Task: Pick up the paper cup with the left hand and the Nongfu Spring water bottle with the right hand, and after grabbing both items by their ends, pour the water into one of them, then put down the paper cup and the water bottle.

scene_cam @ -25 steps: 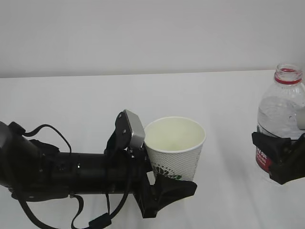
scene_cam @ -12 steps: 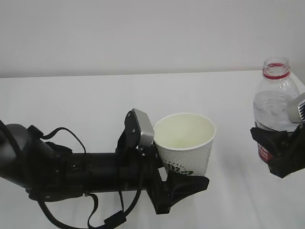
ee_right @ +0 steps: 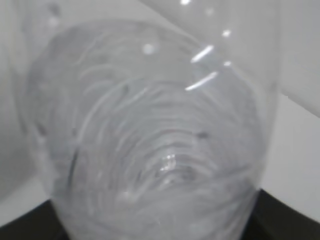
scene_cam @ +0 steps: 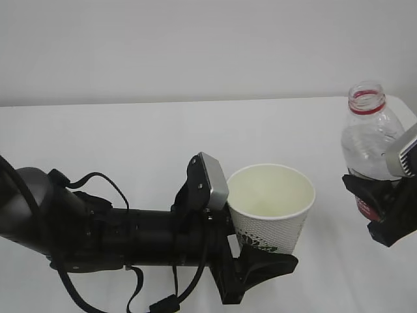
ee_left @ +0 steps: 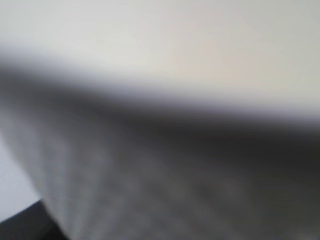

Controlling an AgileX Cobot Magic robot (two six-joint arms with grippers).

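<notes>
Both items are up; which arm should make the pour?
Right. Its claw holds the uncapped water bottle upright beside the paper cup, which the left claw holds mouth-up.

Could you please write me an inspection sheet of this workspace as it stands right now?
Surface: white table, bare where visible.
Job's things: paper cup upright, looks empty inside; water bottle uncapped, about upright, partly filled.
Clutter: nothing seen.
Grippers: left gripper closed on the cup's lower part; right gripper closed on the bottle's lower part.
Cables: black cables loop along the left arm.
Surroundings: plain pale wall.
</notes>
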